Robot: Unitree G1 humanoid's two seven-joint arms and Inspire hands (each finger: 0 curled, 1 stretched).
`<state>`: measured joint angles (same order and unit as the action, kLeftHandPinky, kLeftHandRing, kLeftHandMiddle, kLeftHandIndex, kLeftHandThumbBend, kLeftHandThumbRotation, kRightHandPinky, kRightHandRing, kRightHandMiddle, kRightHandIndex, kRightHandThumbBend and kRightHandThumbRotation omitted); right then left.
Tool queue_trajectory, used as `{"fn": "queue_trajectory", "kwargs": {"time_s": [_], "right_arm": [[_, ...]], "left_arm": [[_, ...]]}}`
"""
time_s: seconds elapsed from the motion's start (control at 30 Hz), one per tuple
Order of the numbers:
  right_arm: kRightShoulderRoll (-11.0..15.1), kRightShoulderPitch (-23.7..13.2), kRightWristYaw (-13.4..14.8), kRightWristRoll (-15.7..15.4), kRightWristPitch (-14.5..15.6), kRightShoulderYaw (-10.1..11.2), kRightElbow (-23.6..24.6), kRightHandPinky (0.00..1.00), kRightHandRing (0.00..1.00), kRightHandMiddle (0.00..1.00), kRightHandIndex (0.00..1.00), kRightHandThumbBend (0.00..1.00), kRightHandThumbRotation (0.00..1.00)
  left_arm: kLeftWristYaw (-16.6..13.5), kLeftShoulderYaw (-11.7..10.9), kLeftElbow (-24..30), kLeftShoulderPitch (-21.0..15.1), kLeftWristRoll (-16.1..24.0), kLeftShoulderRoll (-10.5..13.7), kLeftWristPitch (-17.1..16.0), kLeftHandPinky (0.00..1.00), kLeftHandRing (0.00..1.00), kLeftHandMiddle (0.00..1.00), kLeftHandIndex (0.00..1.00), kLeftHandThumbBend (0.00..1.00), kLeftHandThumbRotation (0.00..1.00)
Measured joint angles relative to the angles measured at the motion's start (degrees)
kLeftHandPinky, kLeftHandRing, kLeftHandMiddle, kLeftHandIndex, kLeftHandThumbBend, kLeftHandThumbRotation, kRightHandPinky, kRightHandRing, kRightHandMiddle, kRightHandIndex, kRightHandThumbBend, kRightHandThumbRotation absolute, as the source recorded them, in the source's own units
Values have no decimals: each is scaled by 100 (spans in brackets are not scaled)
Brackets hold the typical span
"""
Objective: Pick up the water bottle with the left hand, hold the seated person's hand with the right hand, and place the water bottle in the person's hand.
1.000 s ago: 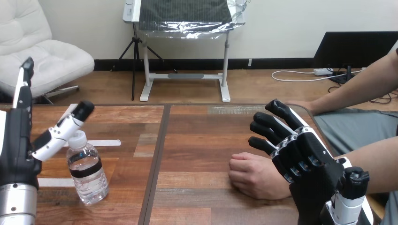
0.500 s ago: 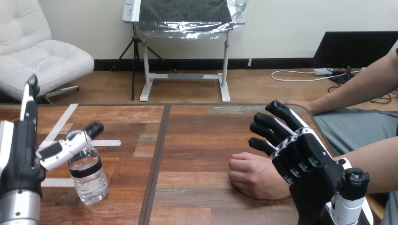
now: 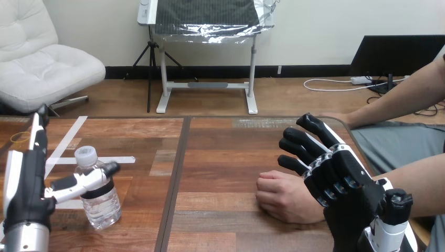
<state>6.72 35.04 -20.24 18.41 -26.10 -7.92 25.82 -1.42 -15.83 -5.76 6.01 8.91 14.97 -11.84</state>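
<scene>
A clear water bottle point(image 3: 97, 192) with a white cap and a dark band stands upright on the table at the left. My left hand point(image 3: 25, 186) is beside it on its left, open, with its thumb point(image 3: 84, 182) stretched across the bottle's front and its fingers pointing up. The person's hand point(image 3: 286, 197) rests as a loose fist on the table at the right. My right hand point(image 3: 336, 176) is open just right of that fist, over the person's wrist, fingers straight and spread. I cannot tell whether it touches the wrist.
Strips of white tape point(image 3: 65, 140) lie on the table point(image 3: 220, 152) behind the bottle. The person's other arm point(image 3: 399, 100) rests at the table's far right corner. A dark seam runs down the table's middle.
My left hand has sunk lower and its thumb has dropped from above the bottle's cap to across the bottle's front. My right hand and the person's hand have stayed put.
</scene>
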Motion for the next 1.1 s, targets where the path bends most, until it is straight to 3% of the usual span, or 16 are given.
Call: {"fn": "queue_trajectory", "kwargs": {"time_s": [0.4,0.8,1.1], "right_arm": [[0,17,-1,0,-2,8,0,81,85,85,88,92,100],[1,23,-2,2,-2,22,0,81,85,85,88,92,100],[4,23,-4,7,-2,40,0,80,85,85,88,92,100]], "left_arm": [[3,152,-277,-66,82,30,10,100,100,100,100,98,10],[7,250,-589,-213,117,111,42,84,96,100,100,99,17],[22,366,-810,-265,120,203,58,83,98,100,100,96,18]]}}
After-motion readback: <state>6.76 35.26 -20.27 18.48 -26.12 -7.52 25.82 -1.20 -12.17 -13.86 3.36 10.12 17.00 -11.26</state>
